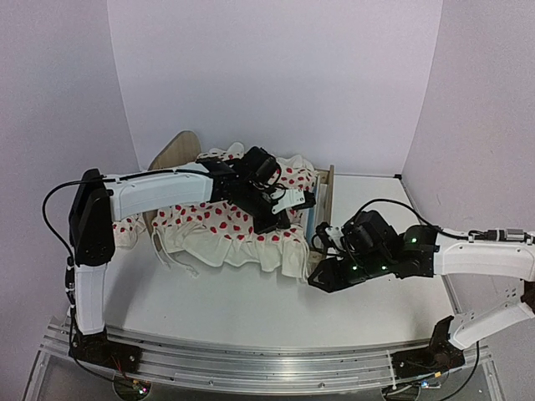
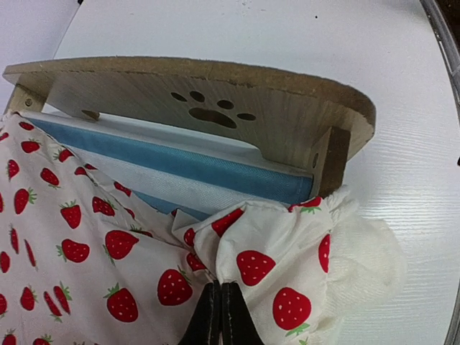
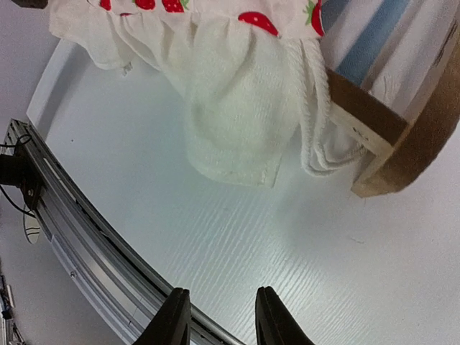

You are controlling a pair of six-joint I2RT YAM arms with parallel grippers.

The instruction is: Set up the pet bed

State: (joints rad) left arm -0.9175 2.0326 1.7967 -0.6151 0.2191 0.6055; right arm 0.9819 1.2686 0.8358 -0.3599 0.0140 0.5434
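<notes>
Closest in, the left gripper (image 2: pixel 220 287) is clenched tight on a fold of the strawberry blanket (image 2: pixel 86 244). The wooden bed (image 2: pixel 215 93) stands just beyond its jaws, with the striped mattress (image 2: pixel 215 169) peeking out. Over the white table (image 3: pixel 287 244) the right gripper (image 3: pixel 221 293) hangs with jaws apart and empty, a bed corner ahead to its right.

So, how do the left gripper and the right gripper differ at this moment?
The left gripper has its fingers shut, pinching the white ruffled blanket with red strawberries; the right gripper has its fingers apart and holds nothing. The left gripper is at the light-wood pet bed; the right gripper hangs over the white table beside it. Both have two black fingers.
</notes>
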